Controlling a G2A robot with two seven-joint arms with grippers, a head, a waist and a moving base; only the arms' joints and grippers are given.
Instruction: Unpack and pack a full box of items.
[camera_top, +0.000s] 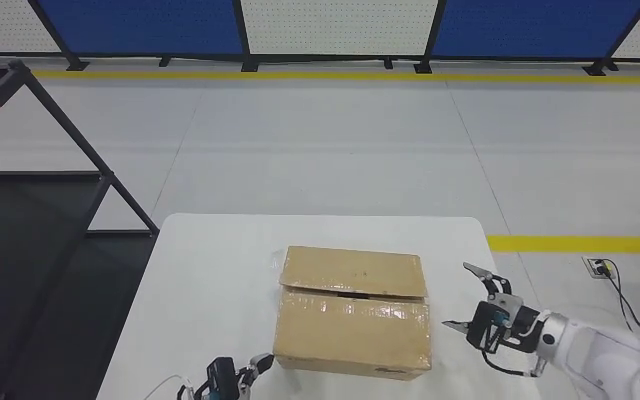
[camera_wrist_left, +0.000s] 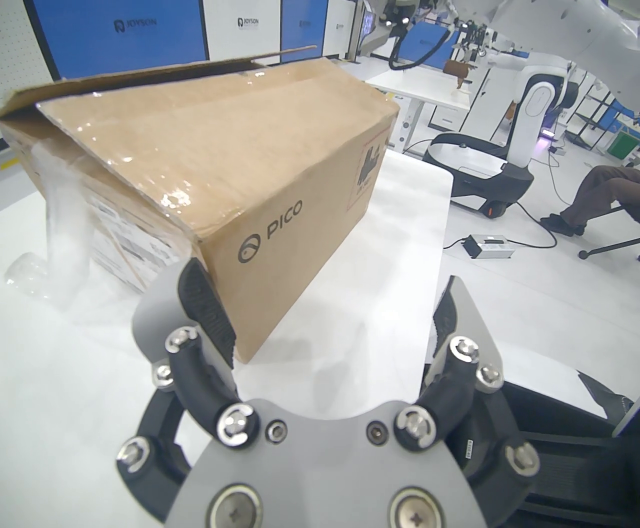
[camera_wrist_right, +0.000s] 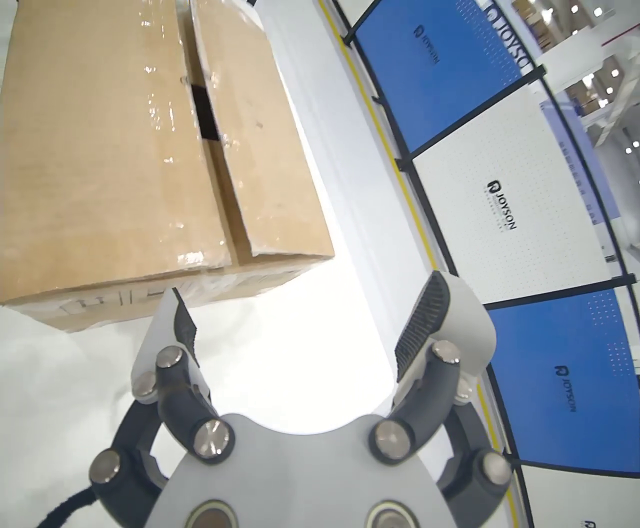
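Note:
A brown cardboard box (camera_top: 352, 325) sits in the middle of the white table (camera_top: 215, 290), its top flaps folded down with a narrow dark gap (camera_wrist_right: 205, 115) between them. A strip of clear tape (camera_wrist_left: 65, 235) hangs off one end of the box (camera_wrist_left: 200, 150). My left gripper (camera_wrist_left: 325, 285) is open by the box's near left corner, low at the table's front edge (camera_top: 258, 364). My right gripper (camera_top: 458, 296) is open just off the right end of the box (camera_wrist_right: 125, 150), holding nothing (camera_wrist_right: 305, 290).
A black metal rack (camera_top: 50, 250) stands left of the table. Blue and white partition panels (camera_top: 340, 25) line the back beyond a yellow floor line. Another white robot (camera_wrist_left: 525, 125) stands on the floor past the table's right edge.

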